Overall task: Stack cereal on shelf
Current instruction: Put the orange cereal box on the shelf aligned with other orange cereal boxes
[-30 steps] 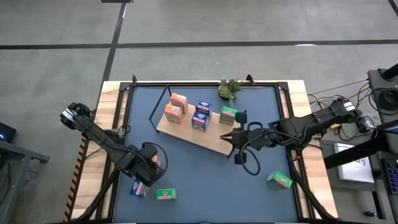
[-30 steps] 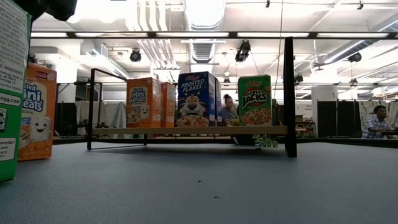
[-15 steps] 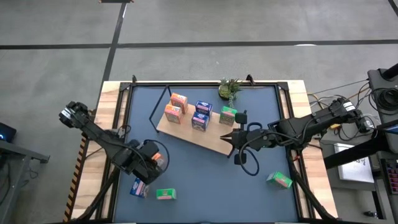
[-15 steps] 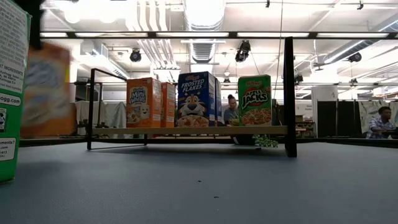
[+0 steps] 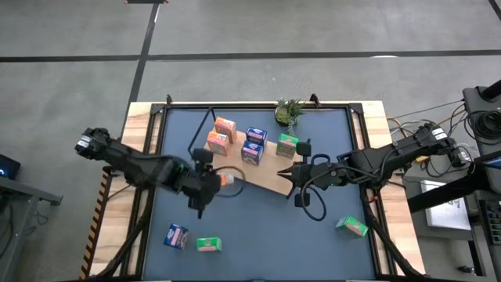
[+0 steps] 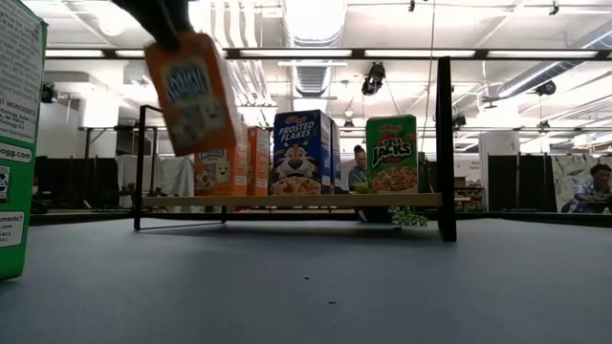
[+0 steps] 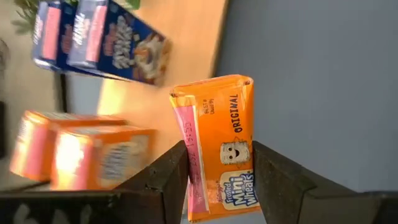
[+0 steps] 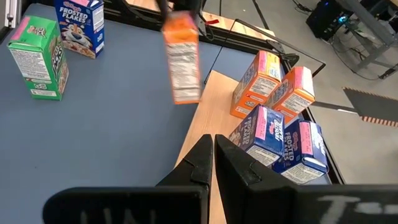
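Note:
My left gripper (image 5: 210, 182) is shut on an orange-red cereal box (image 5: 226, 180) and holds it in the air beside the near edge of the light-wood shelf (image 5: 262, 175). On the shelf stand two orange boxes (image 5: 221, 135), two blue boxes (image 5: 254, 145) and one green box (image 5: 287, 146), each on its bottom end. A blue box (image 5: 176, 235) and a green box (image 5: 208, 244) rest on the table at the near left, and another green box (image 5: 352, 227) at the near right. My right gripper (image 5: 288, 174) is shut with nothing in it and hovers at the shelf's right end. My left gripper pinches the orange box between its two fingers, across the box's broad front and back faces, near one end. The fingers slant down from the table's left. In the low view the box (image 6: 193, 91) hangs tilted below the gripper, clear of table and shelf.
A small green plant (image 5: 290, 111) stands at the table's far edge behind the shelf. The shelf's black frame legs (image 6: 444, 143) rise at its ends. Bare blue tabletop (image 5: 258, 227) lies between the shelf and the near edge. People sit in the room behind.
My left gripper has risen from the table's near left and gone toward the shelf, rolling its wrist. The orange box, which stood upright on the table, is now lifted clear and hangs tilted in front of the shelf.

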Controlling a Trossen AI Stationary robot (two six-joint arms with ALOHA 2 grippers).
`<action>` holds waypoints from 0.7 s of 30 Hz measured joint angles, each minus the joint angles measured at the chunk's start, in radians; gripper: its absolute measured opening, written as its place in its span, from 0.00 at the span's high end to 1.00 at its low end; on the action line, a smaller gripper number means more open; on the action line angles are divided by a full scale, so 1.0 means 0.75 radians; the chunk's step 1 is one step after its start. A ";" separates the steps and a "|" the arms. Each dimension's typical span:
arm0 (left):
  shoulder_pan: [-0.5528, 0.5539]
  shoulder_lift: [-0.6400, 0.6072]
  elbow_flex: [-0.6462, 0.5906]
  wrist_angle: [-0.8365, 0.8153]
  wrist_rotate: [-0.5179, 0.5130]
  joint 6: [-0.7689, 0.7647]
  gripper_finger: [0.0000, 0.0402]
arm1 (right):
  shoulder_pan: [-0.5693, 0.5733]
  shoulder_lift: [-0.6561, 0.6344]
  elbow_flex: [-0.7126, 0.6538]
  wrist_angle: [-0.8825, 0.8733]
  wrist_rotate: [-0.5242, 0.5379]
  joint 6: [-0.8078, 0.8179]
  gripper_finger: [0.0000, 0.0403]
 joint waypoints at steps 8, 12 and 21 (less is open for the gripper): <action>0.256 0.001 -0.023 0.043 0.184 0.407 0.64 | 0.000 0.000 0.000 0.000 0.000 0.037 0.98; 0.339 0.001 -0.025 0.050 0.246 0.501 0.64 | 0.000 0.000 0.000 0.000 0.000 0.051 0.98; 0.491 0.001 -0.040 0.085 0.392 0.671 0.64 | 0.000 0.000 0.000 0.000 0.000 0.058 0.98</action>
